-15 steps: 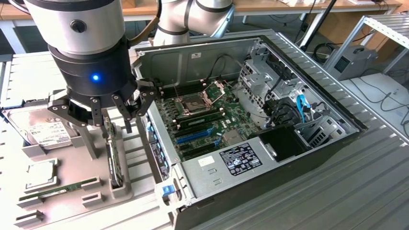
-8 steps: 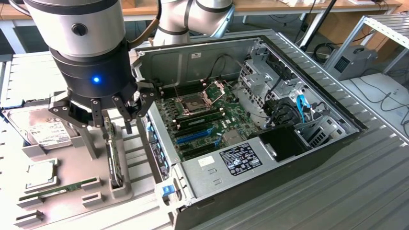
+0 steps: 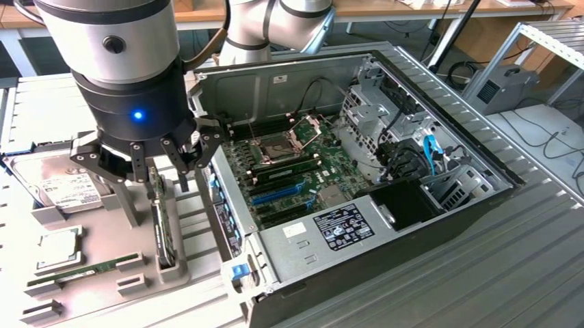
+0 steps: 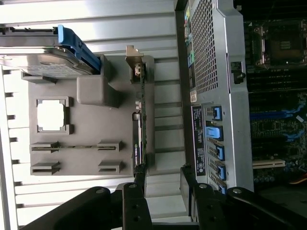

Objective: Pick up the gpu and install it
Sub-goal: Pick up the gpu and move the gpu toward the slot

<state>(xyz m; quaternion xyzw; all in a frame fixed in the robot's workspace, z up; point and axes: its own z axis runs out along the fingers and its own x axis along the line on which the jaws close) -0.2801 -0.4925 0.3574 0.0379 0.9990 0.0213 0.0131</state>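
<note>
Gripper (image 3: 160, 179) is hovering, jaws apart, over the gpu (image 3: 164, 232) standing on edge in its grey holder (image 3: 179, 268) (computer case (image 3: 301, 256) wall crowding it on the exterior view's right).

Your arm (image 3: 114, 61) stood upright with its wrist pointing straight down; your gripper (image 3: 161, 179) hung below it, black fingers (image 3: 135, 167) spread wide apart, tips aimed downward.
</note>
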